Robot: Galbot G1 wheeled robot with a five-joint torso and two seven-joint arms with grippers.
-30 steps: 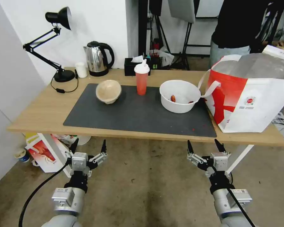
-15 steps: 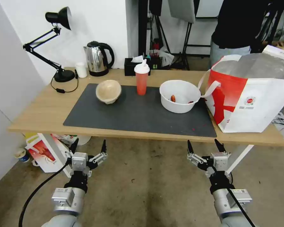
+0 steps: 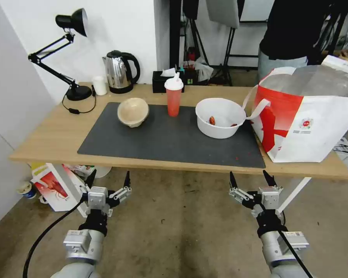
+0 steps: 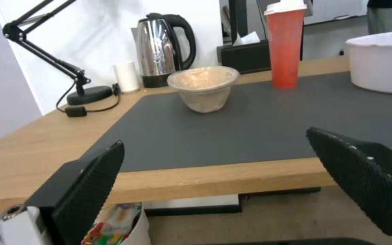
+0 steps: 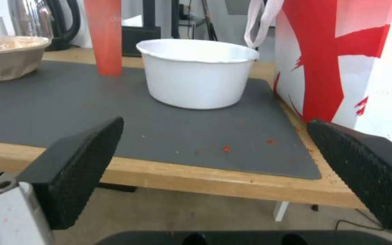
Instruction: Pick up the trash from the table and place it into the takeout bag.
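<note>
On the table (image 3: pixel 46 143), the dark mat carries three pieces of trash: a beige paper bowl (image 3: pixel 133 111) (image 4: pixel 203 87) (image 5: pixel 10 56), a red cup with a white lid (image 3: pixel 173 97) (image 4: pixel 285 44) (image 5: pixel 103 34), and a wide white bowl (image 3: pixel 220 117) (image 5: pixel 197 72) (image 4: pixel 382 61) with red scraps inside. The takeout bag (image 3: pixel 309 112) (image 5: pixel 355 58) stands open at the table's right end. Both grippers hang in front of the table's near edge. My left gripper (image 3: pixel 109 178) (image 4: pixel 223 170) is open and empty. My right gripper (image 3: pixel 250 178) (image 5: pixel 214 166) is open and empty too.
At the back of the table stand a black desk lamp (image 3: pixel 71 58), a small white cup (image 3: pixel 99 85), a steel kettle (image 3: pixel 120 71) and a black tissue box (image 3: pixel 164 81). A red-and-white carton (image 3: pixel 54 185) lies on the floor under the table's left end.
</note>
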